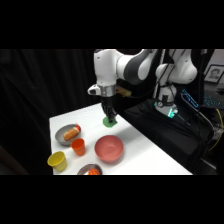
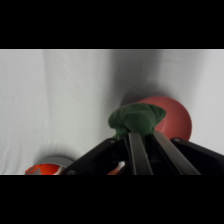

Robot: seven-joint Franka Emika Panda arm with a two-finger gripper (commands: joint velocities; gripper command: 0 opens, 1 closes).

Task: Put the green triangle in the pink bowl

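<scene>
Green triangle (image 1: 110, 121): gripped in gripper (image 1: 109, 118) jaws, above bench (image 1: 145, 155), behind pink bowl.
Pink bowl (image 1: 109, 149): empty.
Grey bowl (image 1: 66, 134): orange food inside.
Orange cup (image 1: 78, 146), yellow cup (image 1: 57, 160): contents not visible.

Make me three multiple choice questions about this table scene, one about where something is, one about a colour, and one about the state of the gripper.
1. Where is the green triangle?
A. in the pink bowl
B. at the gripper's tips, beyond the pink bowl
C. in the yellow cup

2. What colour is the cup at the table's near-left corner?
A. yellow
B. blue
C. white

3. The gripper is
A. open, far from the block
B. out of view
C. closed on the green triangle

B: the pink bowl is empty.
A: the yellow cup.
C: wrist view shows fingers gripping it.
</scene>
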